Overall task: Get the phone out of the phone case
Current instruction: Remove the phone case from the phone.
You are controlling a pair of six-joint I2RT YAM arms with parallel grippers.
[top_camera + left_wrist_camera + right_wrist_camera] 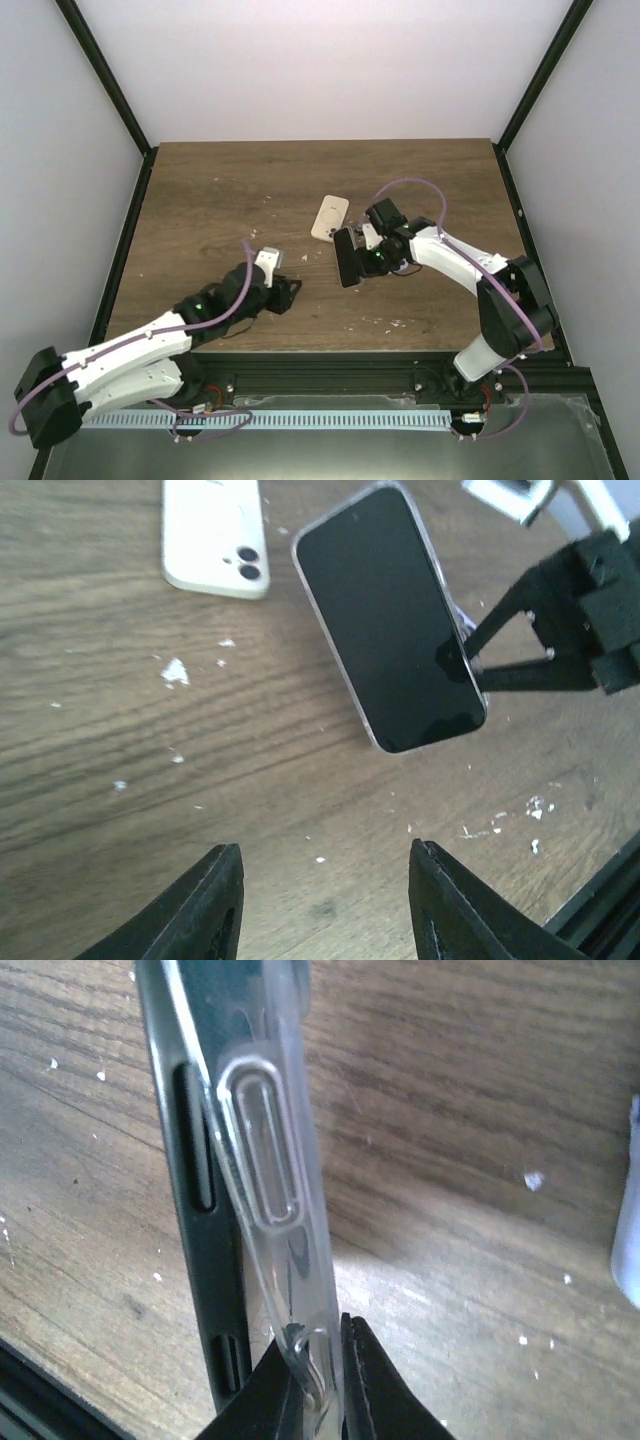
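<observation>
A dark phone (347,257) in a clear phone case (275,1160) stands tilted up off the wooden table near its middle. My right gripper (320,1335) is shut on the case's clear side wall, with the phone's dark edge (200,1210) just left of the fingers. In the left wrist view the phone's black screen (390,620) faces the camera. My left gripper (325,855) is open with only bare table between its fingers. It hovers short of the phone's lower end, at the near left (293,292).
A white phone (329,217) lies flat, camera side up, just behind the held phone, and shows as the white phone (213,535) at the top of the left wrist view. Small white crumbs (175,670) dot the wood. Black frame posts border the table.
</observation>
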